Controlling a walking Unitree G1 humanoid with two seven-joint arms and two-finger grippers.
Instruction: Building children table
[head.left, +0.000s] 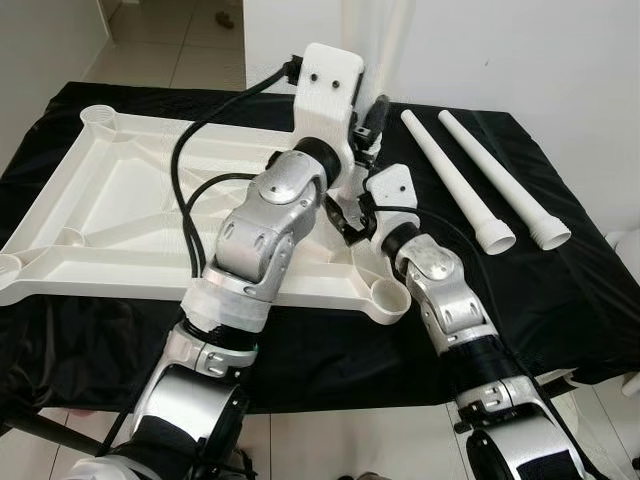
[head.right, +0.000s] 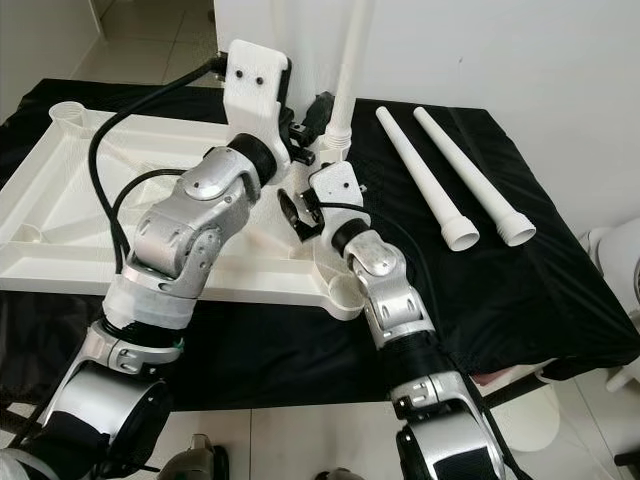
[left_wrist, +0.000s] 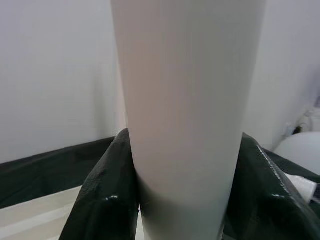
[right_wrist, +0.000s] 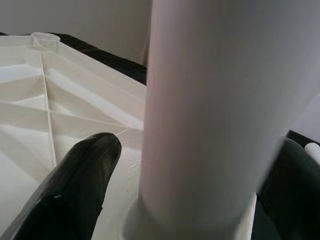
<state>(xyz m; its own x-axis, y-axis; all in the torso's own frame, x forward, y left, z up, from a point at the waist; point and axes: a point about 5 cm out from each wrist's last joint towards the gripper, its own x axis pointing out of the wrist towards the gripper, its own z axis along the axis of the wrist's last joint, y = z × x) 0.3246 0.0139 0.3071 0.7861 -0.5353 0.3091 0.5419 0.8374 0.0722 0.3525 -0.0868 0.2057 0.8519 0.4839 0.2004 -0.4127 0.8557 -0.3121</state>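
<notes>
A white tabletop (head.right: 80, 200) lies upside down on a black cloth (head.right: 540, 300), with round sockets at its corners. At its far right corner a white leg (head.right: 352, 60) stands upright. My left gripper (left_wrist: 182, 175) is shut on this leg, with both black fingers (left_wrist: 107, 200) pressed to its sides, well above the base. My right gripper (right_wrist: 200, 165) is open low around the same leg (right_wrist: 210, 100), near the socket. One of its fingers (right_wrist: 80, 185) stands clear of the leg, over the tabletop ribs. Two more white legs (head.right: 425, 180) (head.right: 470, 175) lie side by side on the cloth to the right.
A white wall (head.right: 520, 50) rises right behind the table. Black cables (head.right: 110, 170) loop from my left arm over the tabletop. The near right socket (head.right: 345, 295) lies by my right forearm. A white rounded object (head.right: 615, 260) stands off the table's right edge.
</notes>
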